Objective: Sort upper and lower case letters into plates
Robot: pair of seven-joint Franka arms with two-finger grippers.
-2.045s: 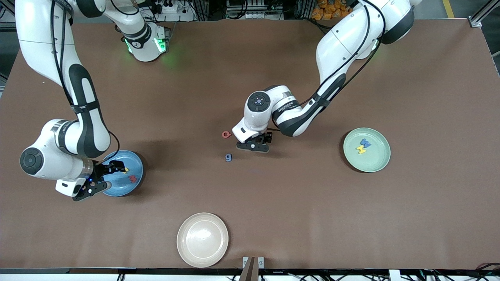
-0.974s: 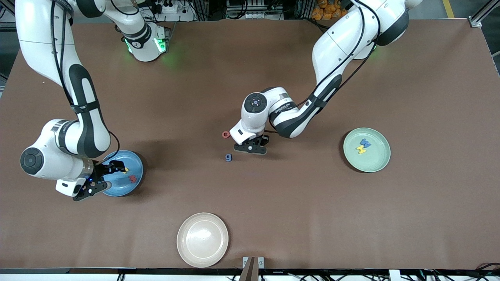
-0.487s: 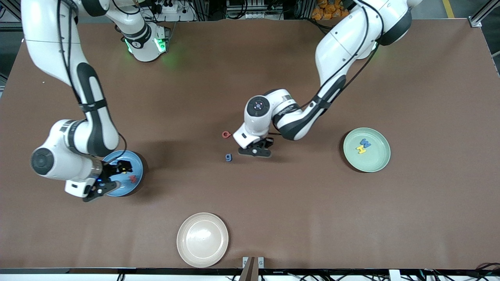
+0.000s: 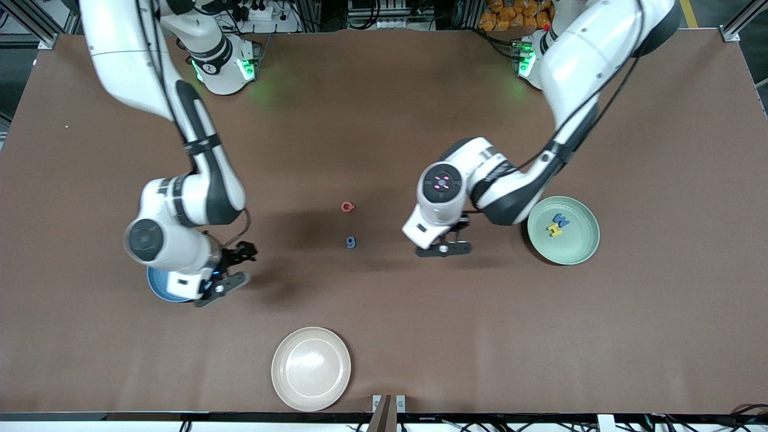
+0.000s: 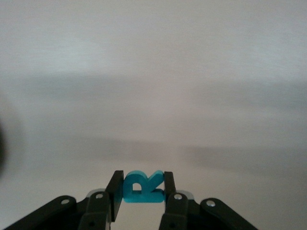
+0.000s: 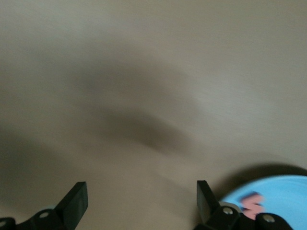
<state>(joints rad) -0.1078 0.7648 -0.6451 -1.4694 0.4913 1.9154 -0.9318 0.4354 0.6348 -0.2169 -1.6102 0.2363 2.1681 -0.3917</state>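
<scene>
Teal plastic or foam, by its look, makes up the letter R (image 5: pixel 142 188) pinched flat between the fingers of the left gripper (image 4: pixel 444 246), which hangs over bare table (image 4: pixel 384 120) between the loose letters and the green plate (image 4: pixel 579 251). That plate already carries a blue W (image 4: pixel 561 218) and a yellow H (image 4: pixel 556 228), so the R likely belongs there. Two letters remain on the table near its middle: a red one (image 4: pixel 347 207) and, nearer the camera, a blue g (image 4: pixel 351 242). The right gripper (image 4: pixel 231 269), fingers spread wide and empty, hangs just beside the blue plate (image 4: pixel 157 287); the arm hides most of that plate in the front view, and the right wrist view shows a red letter (image 6: pixel 252 201) in it. A cream plate (image 4: pixel 311 368) sits unused at the near edge. Handling judgement: each letter appears very light, thin and stiff enough to hold shape, with little risk of breakage. The main hazard is slip or twist, since the gripped faces are narrow and the piece lies flat. Take hold across two parallel outer edges, as on the R, with fingertips low to the table. Avoid curved strokes such as the tail of the g, where the pads could cam the piece out. Release low over the plate to prevent a bounce.
</scene>
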